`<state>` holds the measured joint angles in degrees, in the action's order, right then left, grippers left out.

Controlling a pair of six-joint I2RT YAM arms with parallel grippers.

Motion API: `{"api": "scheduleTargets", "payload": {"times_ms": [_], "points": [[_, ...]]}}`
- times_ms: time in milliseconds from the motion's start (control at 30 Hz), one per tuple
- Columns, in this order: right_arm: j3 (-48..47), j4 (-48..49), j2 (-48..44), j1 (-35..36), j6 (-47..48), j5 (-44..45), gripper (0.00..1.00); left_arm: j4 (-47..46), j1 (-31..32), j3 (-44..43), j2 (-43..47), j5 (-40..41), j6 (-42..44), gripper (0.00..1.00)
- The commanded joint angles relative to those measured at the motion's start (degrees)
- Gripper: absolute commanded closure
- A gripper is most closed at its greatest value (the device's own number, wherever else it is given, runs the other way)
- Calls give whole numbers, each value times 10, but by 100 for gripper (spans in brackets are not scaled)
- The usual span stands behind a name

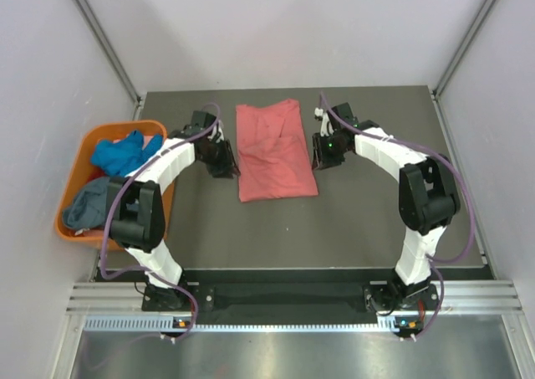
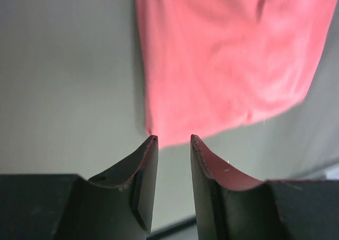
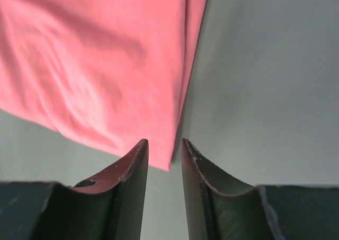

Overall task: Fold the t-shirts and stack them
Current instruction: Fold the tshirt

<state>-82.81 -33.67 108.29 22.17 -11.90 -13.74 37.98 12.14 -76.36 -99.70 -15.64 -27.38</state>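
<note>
A salmon-pink t-shirt [image 1: 274,151] lies folded into a long rectangle on the middle of the dark table. My left gripper [image 1: 227,163] sits at its left edge and my right gripper [image 1: 320,155] at its right edge. In the left wrist view the pink shirt [image 2: 228,60] has its near corner just beyond the left gripper [image 2: 173,139], whose jaws stand apart with only table between them. The right wrist view shows the shirt [image 3: 100,65] ending in front of the open, empty right gripper [image 3: 164,142]. A bright blue shirt [image 1: 125,151] and a slate grey-blue shirt [image 1: 88,205] lie crumpled in the tub.
An orange plastic tub [image 1: 90,139] stands at the table's left edge, beside the left arm. The dark table mat [image 1: 334,220] runs from the shirt toward the arm bases. Pale walls close in the back and both sides.
</note>
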Motion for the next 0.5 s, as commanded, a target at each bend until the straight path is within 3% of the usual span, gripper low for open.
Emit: {"api": "scheduleTargets", "payload": {"times_ms": [0,133,467], "points": [[35,13,-27,-6,35,-30,68,-68,17,66,32,-87,-17,64],[62,25,-23,-6,41,-51,67,-78,33,113,34,-71,-23,64],[128,62,-21,-6,37,-63,66,-68,61,136,17,6,-14,62]]}}
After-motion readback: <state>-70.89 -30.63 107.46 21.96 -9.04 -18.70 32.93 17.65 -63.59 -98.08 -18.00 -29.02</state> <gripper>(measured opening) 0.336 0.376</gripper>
